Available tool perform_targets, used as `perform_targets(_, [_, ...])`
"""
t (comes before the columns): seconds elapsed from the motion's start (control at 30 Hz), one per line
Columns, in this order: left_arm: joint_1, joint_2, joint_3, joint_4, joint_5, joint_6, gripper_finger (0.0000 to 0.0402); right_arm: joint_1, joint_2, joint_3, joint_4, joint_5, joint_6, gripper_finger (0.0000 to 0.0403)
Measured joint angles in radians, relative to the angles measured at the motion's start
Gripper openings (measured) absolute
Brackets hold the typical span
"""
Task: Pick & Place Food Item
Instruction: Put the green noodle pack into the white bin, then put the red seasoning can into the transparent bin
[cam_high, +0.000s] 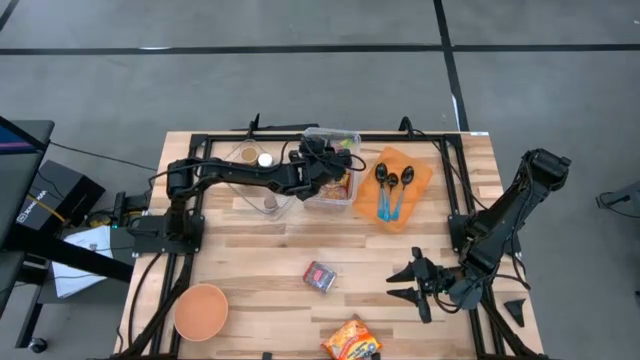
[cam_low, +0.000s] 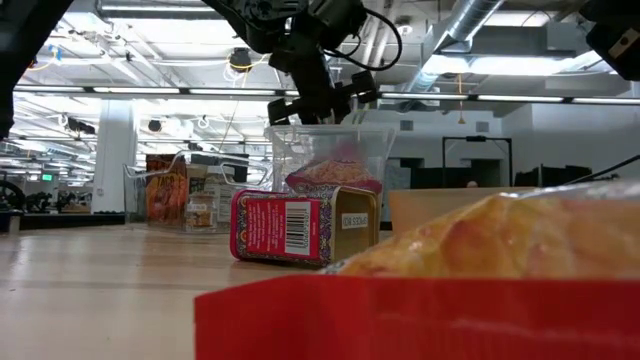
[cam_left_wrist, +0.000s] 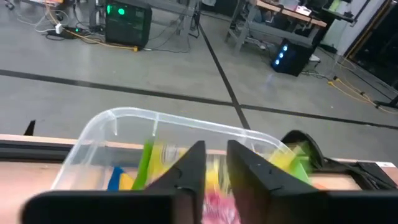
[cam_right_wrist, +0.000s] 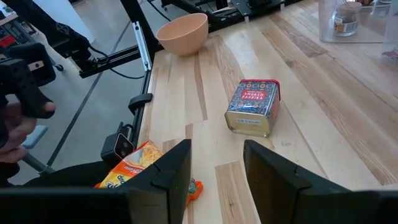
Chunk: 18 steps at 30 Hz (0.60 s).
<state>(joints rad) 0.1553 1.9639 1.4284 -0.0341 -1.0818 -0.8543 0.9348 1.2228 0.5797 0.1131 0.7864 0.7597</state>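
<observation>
Currently the left pincer (cam_high: 335, 172) hangs over the clear plastic bin (cam_high: 330, 165) at the far middle of the bench (cam_high: 260, 255). In the left wrist view its fingers (cam_left_wrist: 186, 171) stand close together with a narrow gap between them, pointing nearly level out over the bin; whether anything is pinched there cannot be told. Packaged food in the bin shows yellow, green and pink, blurred. From the low view a pink-topped packet (cam_low: 335, 172) sits inside the bin under the pincer.

Left of that bin is a second clear container (cam_high: 255, 178) with small jars. Right of it lies an orange cloth (cam_high: 402, 188) bearing three dark spoons with blue handles (cam_high: 392, 190).

The right pincer (cam_high: 415, 283) is held up above the bench near the bench's right front, fingers spread wide, nothing between them.

Near the bench middle lies a red spice tin (cam_right_wrist: 254, 106) on its side. An orange snack bag (cam_high: 351, 341) lies at the front edge, well apart from the tin. A peach bowl (cam_high: 201, 311) sits at the front left corner.
</observation>
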Motion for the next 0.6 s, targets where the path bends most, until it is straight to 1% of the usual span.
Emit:
perform_targets(0.23, [0.004,0.000,0.000,0.019,-0.029,0.000,0.0143,0.000,0.000,0.000,0.000,0.000,0.000,0.0143])
perform_targets(0.37, [-0.001,-0.001,0.000,0.095,-0.034,0.022,0.0182,0.000,0.000,0.000,0.000,0.000,0.000,0.0143])
perform_targets(0.47, [-0.010,-0.012,0.000,0.181,-0.035,0.149,0.0198,0.000,0.000,0.000,0.000,0.000,0.000,0.0143])
perform_targets(0.5, [-0.015,-0.019,0.000,0.227,-0.035,0.204,0.0200,0.000,0.000,0.000,0.000,0.000,0.000,0.0143])
perform_targets(0.57, [-0.027,-0.047,0.000,0.267,-0.020,0.334,0.0202,0.000,0.000,0.000,0.000,0.000,0.000,0.0143])
perform_targets(0.6, [-0.032,-0.062,0.000,0.297,0.008,0.407,0.0202,0.000,0.000,0.000,0.000,0.000,0.000,0.0143])
